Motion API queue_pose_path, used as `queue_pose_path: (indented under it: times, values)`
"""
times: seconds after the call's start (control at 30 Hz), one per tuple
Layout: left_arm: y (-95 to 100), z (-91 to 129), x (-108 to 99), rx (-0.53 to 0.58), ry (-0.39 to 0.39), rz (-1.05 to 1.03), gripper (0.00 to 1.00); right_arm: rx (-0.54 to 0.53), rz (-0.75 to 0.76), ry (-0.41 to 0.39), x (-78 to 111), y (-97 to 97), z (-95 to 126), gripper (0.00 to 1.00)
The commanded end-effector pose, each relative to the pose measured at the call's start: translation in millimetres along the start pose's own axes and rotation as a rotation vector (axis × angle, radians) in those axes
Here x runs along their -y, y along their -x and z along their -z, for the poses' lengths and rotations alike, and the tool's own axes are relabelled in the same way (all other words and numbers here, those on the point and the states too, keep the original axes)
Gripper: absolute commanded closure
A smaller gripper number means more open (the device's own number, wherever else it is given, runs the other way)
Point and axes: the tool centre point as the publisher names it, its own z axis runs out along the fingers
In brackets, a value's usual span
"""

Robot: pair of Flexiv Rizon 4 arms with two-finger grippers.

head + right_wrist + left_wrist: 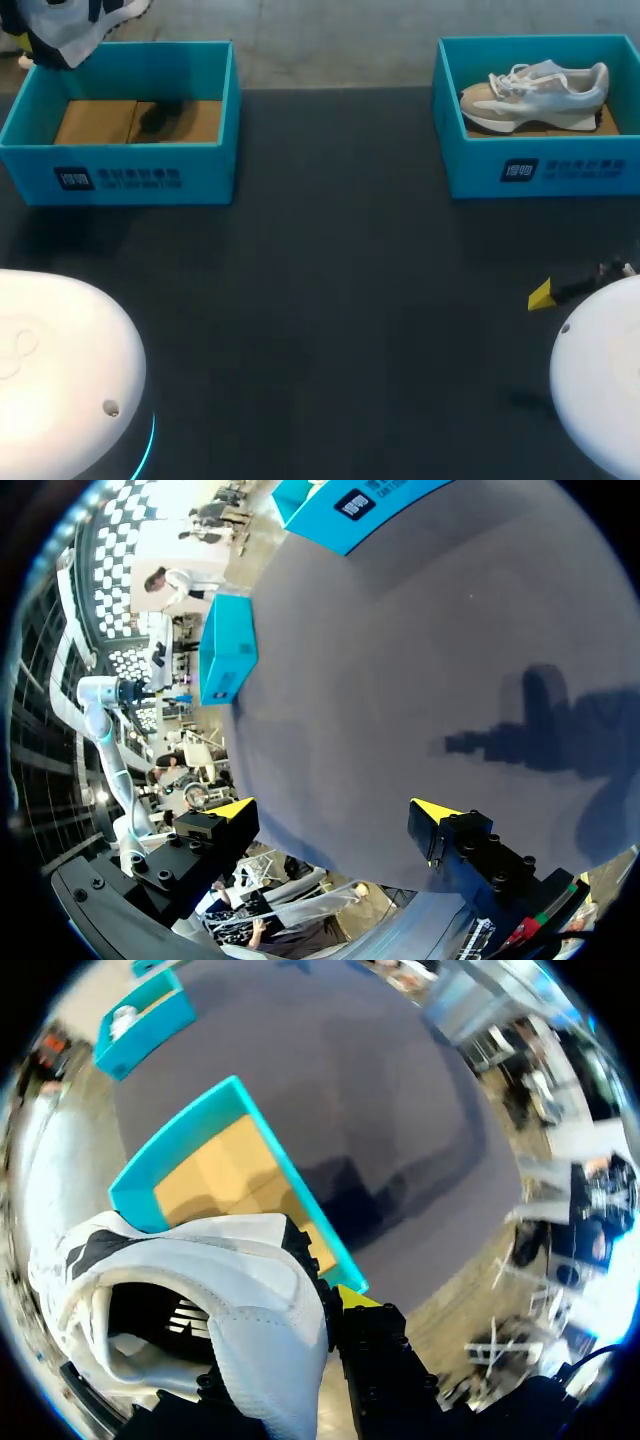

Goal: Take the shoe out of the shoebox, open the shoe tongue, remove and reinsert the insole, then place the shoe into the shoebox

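- Nearest, low on the left, is the left arm's white base; I see no hazard in it.
- Up at the far left, the white shoe with black marks hangs in the air, with the left gripper clenched on its upper near the collar. Only one yellow tip shows and the other is hidden behind the shoe, so I cannot tell how deep the bite is. A thin pinch on soft fabric could let the shoe twist or slip out.
- Just below it, the left shoebox shows only its cardboard floor. The shoe hangs over the far left corner, so if dropped it might strike the rim and fall off the table.
- Across the table, the right shoebox holds a beige sneaker, which could be mistaken for the working shoe.
- Furthest right, the right gripper is released, with its fingers wide apart over bare table, well apart from the held shoe. Spreading the tongue likely needs its help, and a long, hurried reach could knock either box.
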Motion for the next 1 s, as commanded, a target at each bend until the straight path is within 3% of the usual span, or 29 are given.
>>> queue_pose_path:
  times: [0.03, 0.13, 0.33, 0.47, 1.0]
  values:
    - [4.8, -5.6, -11.3, 0.004, 0.015, -0.159, 1.00, 0.004, -0.002, 0.010, 6.9, -0.8, 3.2, 0.00]
    - [3.8, -5.4, -19.9, 0.068, 0.012, -0.275, 1.00, 0.004, -0.002, 0.010, 6.9, -0.8, 3.2, 0.00]
    - [8.3, -10.3, -37.7, 0.084, 0.033, -0.470, 1.00, 0.004, -0.002, 0.010, 6.9, -0.8, 3.2, 0.00]
    - [8.3, -15.0, -45.4, -0.037, 0.037, -0.708, 1.00, 0.004, -0.002, 0.010, 6.9, -0.8, 3.2, 0.00]
    - [8.3, -15.0, -45.4, -0.037, 0.037, -0.708, 1.00, 0.004, -0.002, 0.010, 6.9, -0.8, 3.2, 0.00]
